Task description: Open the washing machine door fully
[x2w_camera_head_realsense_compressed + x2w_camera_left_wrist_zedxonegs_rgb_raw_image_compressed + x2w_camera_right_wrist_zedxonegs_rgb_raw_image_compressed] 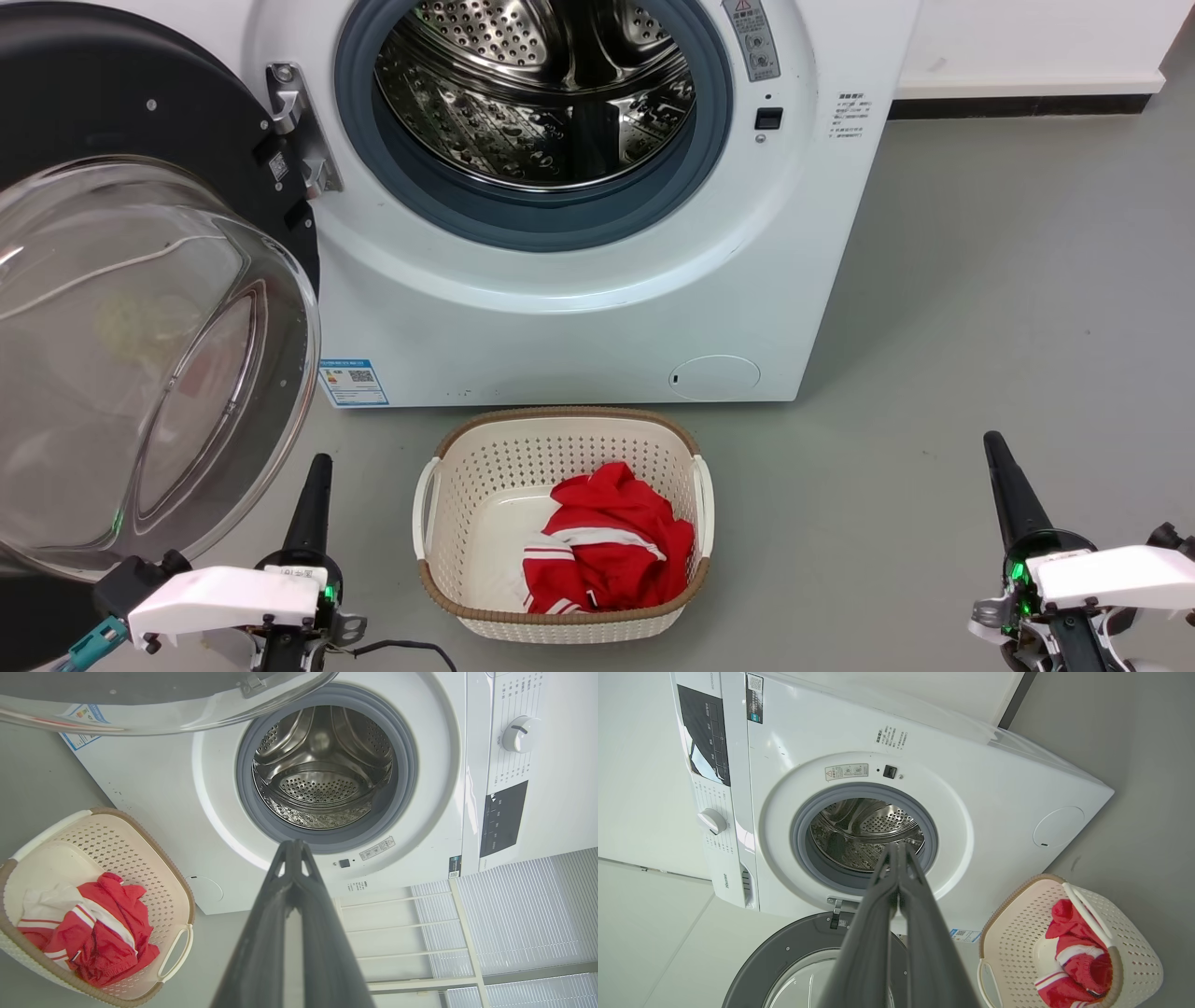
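Observation:
The washing machine (597, 308) (154, 788) (999, 793) is a white front-loader with its round opening uncovered, showing a steel drum. Its door (103, 140) (794, 956) is black-rimmed with a bulging clear glass bowl (140, 355) (154, 709), and is swung wide to the left on a metal hinge (299, 126). My left gripper (320, 464) (293, 844) is shut, low at the left, just right of the glass bowl and apart from it. At the lower right over the floor, my right gripper (991, 441) (899, 847) is shut. Neither holds anything.
A cream perforated laundry basket (448, 485) (117, 835) (1017, 914) with red and white clothing (607, 551) stands on the grey floor in front of the machine, between my grippers. Grey floor (1008, 308) stretches to the right. A white wall runs behind.

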You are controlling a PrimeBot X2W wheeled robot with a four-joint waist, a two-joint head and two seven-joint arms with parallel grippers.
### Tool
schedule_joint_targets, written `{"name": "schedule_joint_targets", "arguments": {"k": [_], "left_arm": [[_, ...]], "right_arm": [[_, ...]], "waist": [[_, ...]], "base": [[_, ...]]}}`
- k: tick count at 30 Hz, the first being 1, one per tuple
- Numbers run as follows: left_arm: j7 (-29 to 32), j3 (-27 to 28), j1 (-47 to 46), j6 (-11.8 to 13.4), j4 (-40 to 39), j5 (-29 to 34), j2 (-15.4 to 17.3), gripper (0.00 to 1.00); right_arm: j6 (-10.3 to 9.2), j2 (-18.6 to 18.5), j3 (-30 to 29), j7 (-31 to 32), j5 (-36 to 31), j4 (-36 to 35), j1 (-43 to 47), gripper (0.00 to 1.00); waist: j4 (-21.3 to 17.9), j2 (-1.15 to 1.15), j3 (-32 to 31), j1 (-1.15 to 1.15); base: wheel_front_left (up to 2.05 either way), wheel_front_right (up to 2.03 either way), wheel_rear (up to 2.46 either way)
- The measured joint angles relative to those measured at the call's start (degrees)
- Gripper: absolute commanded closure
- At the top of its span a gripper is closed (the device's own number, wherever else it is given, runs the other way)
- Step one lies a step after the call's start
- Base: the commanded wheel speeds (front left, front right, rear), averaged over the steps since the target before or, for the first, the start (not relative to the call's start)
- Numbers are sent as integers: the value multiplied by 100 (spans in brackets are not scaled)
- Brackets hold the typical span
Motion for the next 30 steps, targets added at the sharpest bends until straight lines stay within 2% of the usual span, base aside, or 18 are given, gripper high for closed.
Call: {"name": "schedule_joint_targets", "arguments": {"k": [30], "left_arm": [[352,44,-139,-43,188,-1408,3,100]], "right_arm": [[0,8,-138,369,1307,176,-156,100]], "waist": [[1,0,-89,0]], "base": [[0,0,0]]}}
